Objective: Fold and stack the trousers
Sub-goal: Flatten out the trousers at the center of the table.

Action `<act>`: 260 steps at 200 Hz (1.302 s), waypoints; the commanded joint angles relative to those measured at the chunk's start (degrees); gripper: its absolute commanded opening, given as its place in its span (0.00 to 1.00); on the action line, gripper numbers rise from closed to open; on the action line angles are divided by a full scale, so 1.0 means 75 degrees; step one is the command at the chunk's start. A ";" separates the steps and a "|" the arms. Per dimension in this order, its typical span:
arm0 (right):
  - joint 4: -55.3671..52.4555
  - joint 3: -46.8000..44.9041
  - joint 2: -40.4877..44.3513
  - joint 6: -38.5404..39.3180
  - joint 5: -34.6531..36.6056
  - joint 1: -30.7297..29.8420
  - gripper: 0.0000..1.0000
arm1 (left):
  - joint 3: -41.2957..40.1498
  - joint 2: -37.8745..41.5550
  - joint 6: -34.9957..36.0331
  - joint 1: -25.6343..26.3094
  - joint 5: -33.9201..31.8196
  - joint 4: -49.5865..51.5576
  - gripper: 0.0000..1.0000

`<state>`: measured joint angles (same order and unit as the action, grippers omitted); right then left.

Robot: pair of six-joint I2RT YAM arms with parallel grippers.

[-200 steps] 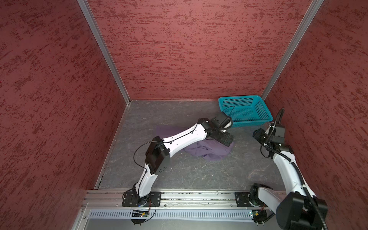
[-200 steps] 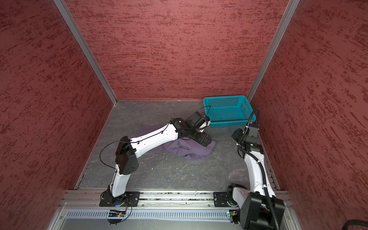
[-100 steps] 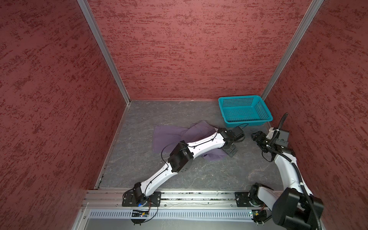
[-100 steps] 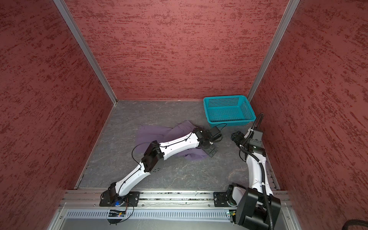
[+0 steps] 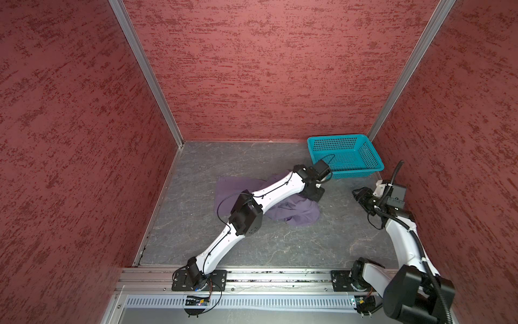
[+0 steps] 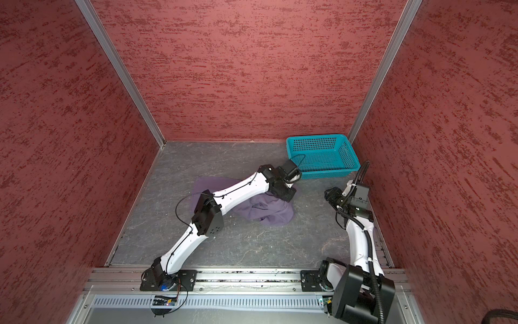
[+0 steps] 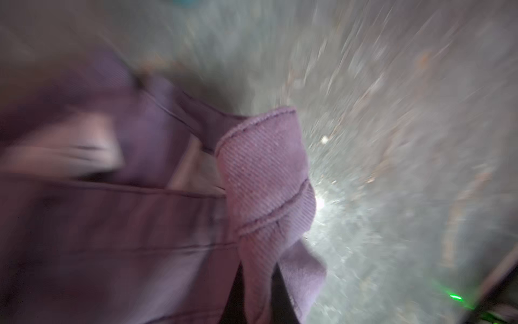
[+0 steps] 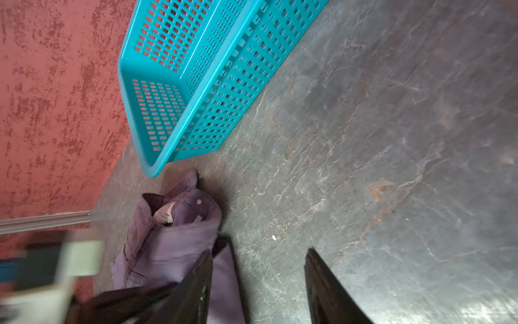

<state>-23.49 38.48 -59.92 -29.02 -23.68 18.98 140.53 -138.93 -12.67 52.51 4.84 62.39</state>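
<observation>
Both arms are glossy white tapered shells joined by black blocks. The left arm [image 5: 276, 190] carries a thin black cable looped at its elbow, and the right arm [image 5: 403, 241] carries a thick ribbed black hose. Screwed black base plates [image 5: 218, 282] anchor them. The right hand [image 8: 258, 251] has black wedge-shaped fingers.

I see a teal mesh basket [image 5: 356, 174] right of centre in both top views, near the far right corner. It stands on the grey, veined bench [image 5: 280, 244]. Mottled red walls [image 5: 266, 70] fill the upper frame and both sides. An aluminium rail [image 5: 280, 276] crosses the lower frame.
</observation>
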 commanded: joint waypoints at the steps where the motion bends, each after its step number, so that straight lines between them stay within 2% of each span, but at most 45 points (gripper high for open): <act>1: 0.0125 0.0103 0.0448 0.0447 0.0330 -0.0802 0.55 | 0.1000 0.1456 -0.0362 -0.0768 0.0642 -0.0313 0.00; 32: 0.0611 -0.0047 0.1017 0.0517 0.0694 -0.1912 0.77 | 0.0302 0.3163 -0.0502 -0.1381 0.0763 -0.1267 0.00; 63: 0.0911 0.0056 0.1043 0.0516 0.1002 -0.2985 0.98 | -0.0273 0.4437 -0.0616 -0.1836 0.0818 -0.1724 0.00; 98: 0.1532 0.0399 0.0859 0.0653 0.1899 -0.4607 0.99 | -0.0764 0.5496 -0.0597 -0.2231 0.0928 -0.1812 0.00; 122: 0.2037 0.0944 0.0280 0.0729 0.1849 -0.5543 0.99 | -0.1266 0.6190 -0.0663 -0.2610 0.0926 -0.1902 0.00; 149: 0.2485 0.1834 -0.0604 0.1219 0.2126 -0.6846 0.99 | -0.1935 0.6952 -0.0999 -0.3417 0.1366 -0.2073 0.00; 173: 0.3022 0.2657 -0.1228 0.1706 0.2059 -0.7661 0.99 | -0.2728 0.7608 -0.1377 -0.4141 0.1978 -0.2440 0.00; 202: 0.4042 0.3323 -0.1772 0.1971 0.1545 -0.7926 0.99 | -0.3262 0.8091 -0.1518 -0.4708 0.2432 -0.2590 0.00; 260: 0.4280 0.5655 -0.3607 0.2067 0.0277 -0.8069 0.95 | -0.3598 0.8463 -0.1729 -0.5398 0.3269 -0.2681 0.00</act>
<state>4.97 75.13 -82.94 -15.14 -16.05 -40.73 113.91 -76.71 -24.27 13.67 24.73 47.55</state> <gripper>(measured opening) 0.970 0.092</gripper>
